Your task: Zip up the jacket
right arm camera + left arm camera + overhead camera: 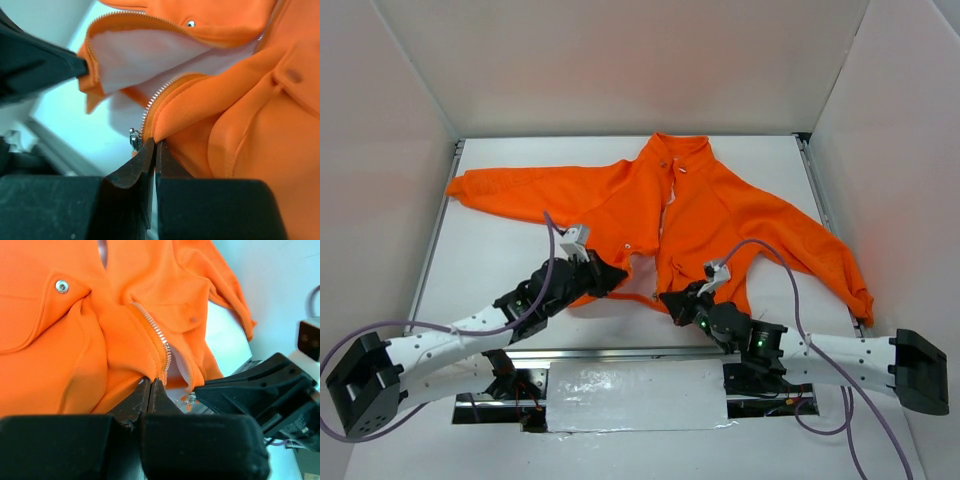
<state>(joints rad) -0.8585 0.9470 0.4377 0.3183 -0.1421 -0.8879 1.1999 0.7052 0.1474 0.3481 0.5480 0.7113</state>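
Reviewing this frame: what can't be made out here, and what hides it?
Top view: the bottom zipper ends of the jacket are hidden under the left gripper and right gripper.
Left wrist view: the zipper slider is tiny; its pull tab cannot be made out.
Right wrist view: the left gripper is blurred and cut off by the left edge.

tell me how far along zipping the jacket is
Done: left gripper and right gripper each shut on a bottom front edge of the jacket. In hand: lining up the zipper halves; the slider hangs beside the right gripper. Left: front open, nothing zipped.
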